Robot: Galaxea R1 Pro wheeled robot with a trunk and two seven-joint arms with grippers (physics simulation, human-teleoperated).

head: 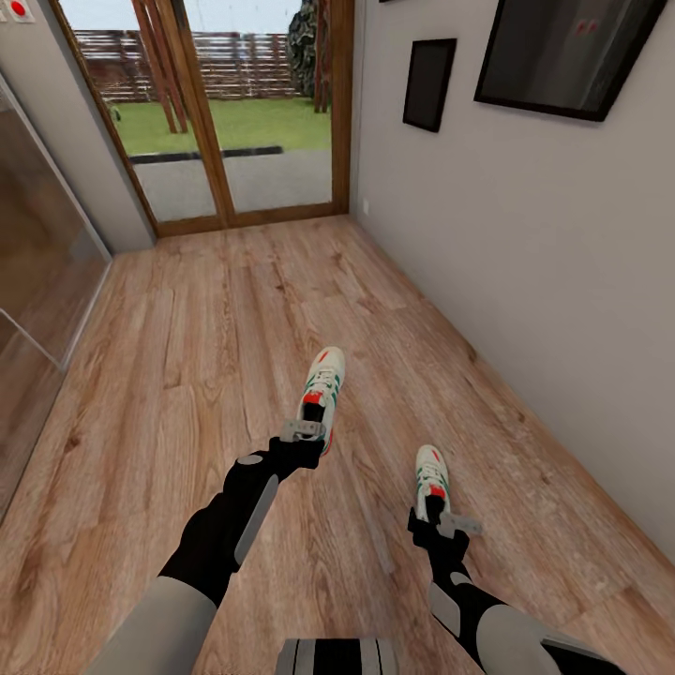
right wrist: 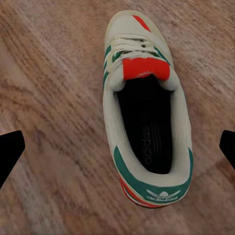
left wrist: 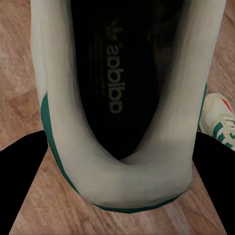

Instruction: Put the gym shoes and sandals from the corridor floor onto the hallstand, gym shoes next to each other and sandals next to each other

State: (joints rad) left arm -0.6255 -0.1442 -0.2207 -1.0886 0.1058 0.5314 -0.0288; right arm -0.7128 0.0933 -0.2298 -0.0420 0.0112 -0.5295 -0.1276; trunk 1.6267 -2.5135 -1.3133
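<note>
Corridor floor (head: 187, 375): matt wood-grain planks. Gym shoes (right wrist: 147, 122): cream matt uppers, green trim, red-orange tongue, dark printed insole. Door frame (head: 211, 122): brown wood; wall (head: 525, 281) smooth matt.

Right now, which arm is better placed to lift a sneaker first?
Left. The left gripper already straddles the heel of the farther cream-white sneaker. The right gripper hangs open behind the nearer cream-white sneaker, fingertips well apart from it.

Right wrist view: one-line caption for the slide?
Open right tool poised above a gym shoe lying on the corridor floor.
</note>
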